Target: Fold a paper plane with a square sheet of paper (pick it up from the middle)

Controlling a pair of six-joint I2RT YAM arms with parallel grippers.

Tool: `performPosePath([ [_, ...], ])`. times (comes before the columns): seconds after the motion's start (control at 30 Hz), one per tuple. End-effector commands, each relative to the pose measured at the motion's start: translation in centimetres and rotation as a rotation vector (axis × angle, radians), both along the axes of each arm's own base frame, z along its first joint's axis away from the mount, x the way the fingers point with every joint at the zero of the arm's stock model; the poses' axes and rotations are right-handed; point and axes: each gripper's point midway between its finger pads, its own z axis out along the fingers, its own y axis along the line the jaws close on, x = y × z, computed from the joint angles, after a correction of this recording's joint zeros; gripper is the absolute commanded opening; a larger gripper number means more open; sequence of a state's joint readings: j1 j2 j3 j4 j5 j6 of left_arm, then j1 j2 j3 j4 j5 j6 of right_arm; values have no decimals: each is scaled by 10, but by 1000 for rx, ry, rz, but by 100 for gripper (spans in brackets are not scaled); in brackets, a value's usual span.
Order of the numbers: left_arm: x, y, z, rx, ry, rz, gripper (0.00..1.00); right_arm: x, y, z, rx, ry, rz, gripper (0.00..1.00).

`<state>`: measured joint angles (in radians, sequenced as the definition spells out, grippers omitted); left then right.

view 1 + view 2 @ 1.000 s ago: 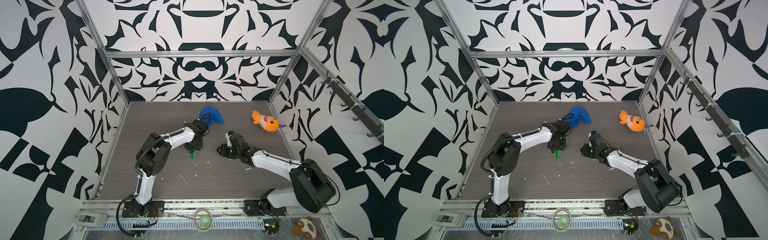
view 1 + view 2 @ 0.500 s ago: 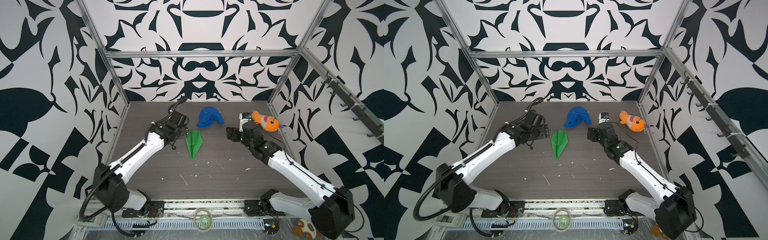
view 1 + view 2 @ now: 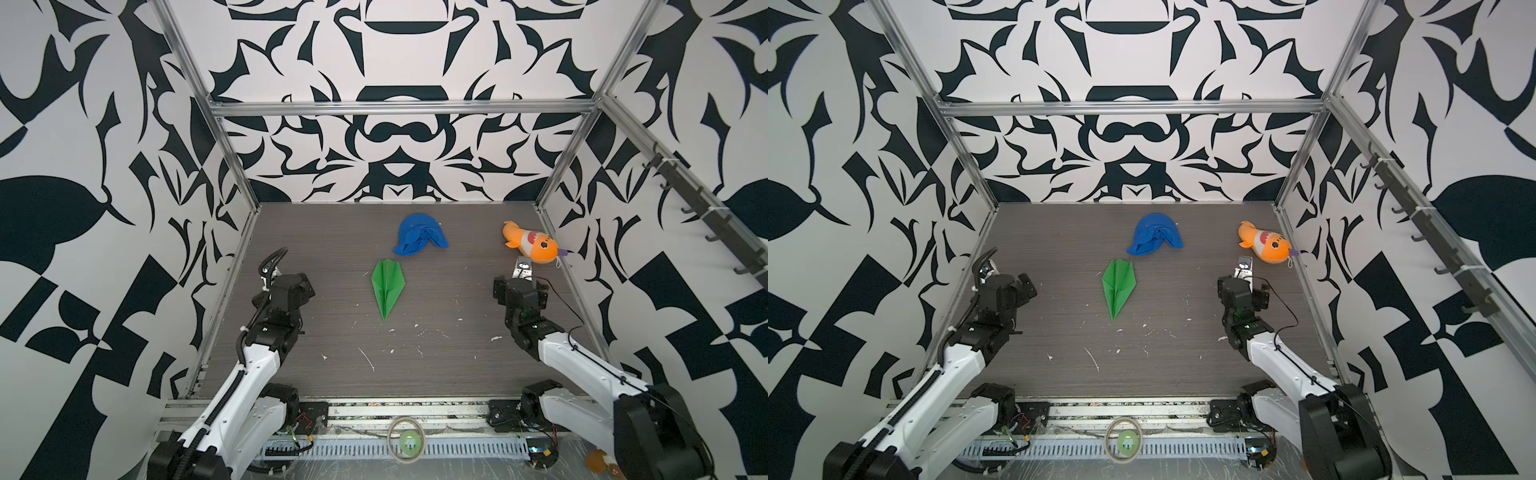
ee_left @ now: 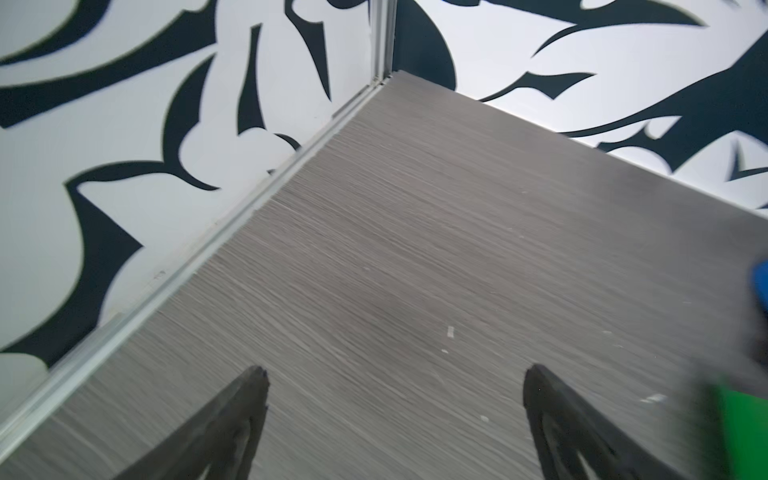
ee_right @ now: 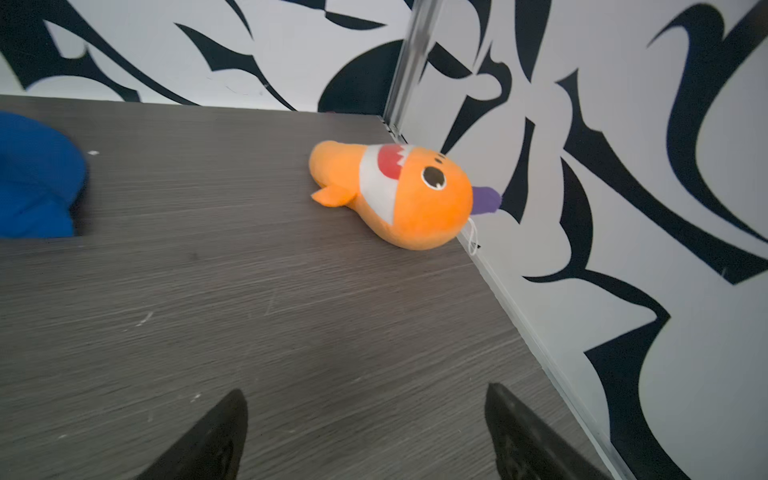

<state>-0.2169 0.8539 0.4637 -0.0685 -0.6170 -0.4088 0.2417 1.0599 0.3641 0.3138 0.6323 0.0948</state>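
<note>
At table (image 3: 457, 374) centre, paper plane (image 3: 388, 286) lying finished, just beside blue cloth (image 3: 419, 235). Left gripper (image 4: 395, 376) and right gripper (image 5: 365, 397) having released it, now retreating to sides, jaws spread wide, empty. Folding appearing complete.

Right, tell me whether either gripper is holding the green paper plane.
No: the paper plane lies alone on the table, with the left gripper and right gripper both open and away from it.

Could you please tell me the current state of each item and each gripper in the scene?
paper plane: folded, lying flat, not held.
blue cloth: crumpled in a heap.
orange plush fish: lying on its side.
left gripper: open, empty.
right gripper: open, empty.
</note>
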Motion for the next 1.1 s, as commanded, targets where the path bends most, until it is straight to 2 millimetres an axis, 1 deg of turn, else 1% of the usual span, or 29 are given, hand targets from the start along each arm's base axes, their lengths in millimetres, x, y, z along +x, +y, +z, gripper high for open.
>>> performPosePath([
  [0.0,14,18,22,122,-151,19,99,15,-6,17,25,-127,-22,93],
  [0.07,17,29,7,140,-142,16,99,19,-5,6,56,-124,0,94],
  [0.13,20,38,-5,114,-129,14,99,25,-3,-4,65,-107,20,94],
  [0.17,23,39,-10,94,-132,-2,100,28,0,-10,64,-92,39,94],
  [0.2,25,40,-14,82,-139,-13,100,32,3,-12,63,-93,58,94],
  [0.27,32,37,-19,69,-162,-60,99,39,9,-18,55,-102,98,95],
  [0.33,40,32,-24,59,-174,-114,100,45,14,-18,33,-113,146,95],
  [0.4,47,25,-31,54,-179,-165,99,50,20,-26,77,-107,213,97],
  [0.53,59,14,-30,67,-199,-247,99,55,33,-36,92,-103,305,99],
  [0.57,62,12,-28,74,-207,-258,100,57,39,-39,99,-93,344,99],
  [0.6,65,13,-35,74,-185,-258,99,58,42,-41,101,-88,361,99],
  [0.7,72,13,-41,57,-180,-284,100,60,45,-49,105,-76,381,99],
  [0.77,78,13,-49,46,-183,-288,100,61,46,-51,106,-75,386,99],
  [0.93,88,12,-67,27,-149,-296,100,66,38,-55,113,-34,332,99],
  [1.07,93,18,-72,11,-94,-262,100,66,36,-55,112,-36,323,99],
])
